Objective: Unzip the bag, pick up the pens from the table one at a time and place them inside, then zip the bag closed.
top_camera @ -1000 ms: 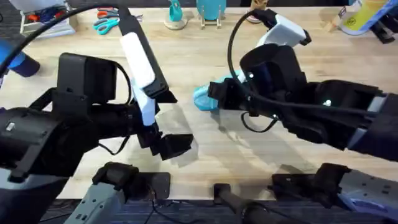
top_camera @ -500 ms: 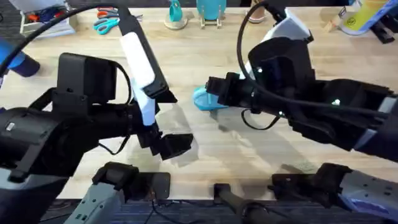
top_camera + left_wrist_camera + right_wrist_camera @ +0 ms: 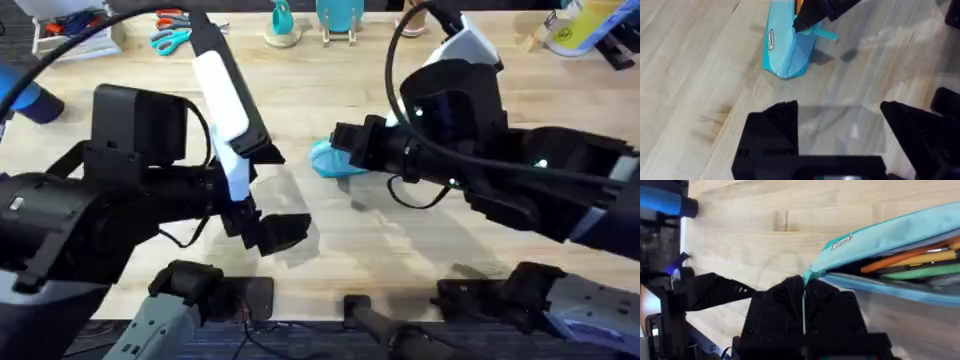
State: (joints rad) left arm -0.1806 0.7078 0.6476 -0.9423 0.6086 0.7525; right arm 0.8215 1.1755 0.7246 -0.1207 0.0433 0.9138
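Two pens: both the orange one (image 3: 900,260) and the green one (image 3: 927,272) already lie inside the bag (image 3: 880,235), just past the right claw's tips (a yellowish barrel lies between them).
Just changed: over the last second the right claw (image 3: 804,287) has slid a little along the bag toward its end, and in the last half second it has barely moved.
Right claw: clenched on the bag's zipper end, where the two open lips meet.
Meaning for you: loading looks finished and this is likely the zipping pull; the mouth ahead of the claw is still gaping.
Left claw: the left claw (image 3: 840,130) is released, fingers wide, hovering over bare wood with the bag's zipper end just ahead of it, not touching.
Risk: nothing pins the bag, so your pull may drag it rather than close it.
Open room: the table (image 3: 330,90) is bare wood on every side of both claws.
Edges: the clutter, scissors (image 3: 172,38) included, sits well beyond the claws along the far edge.
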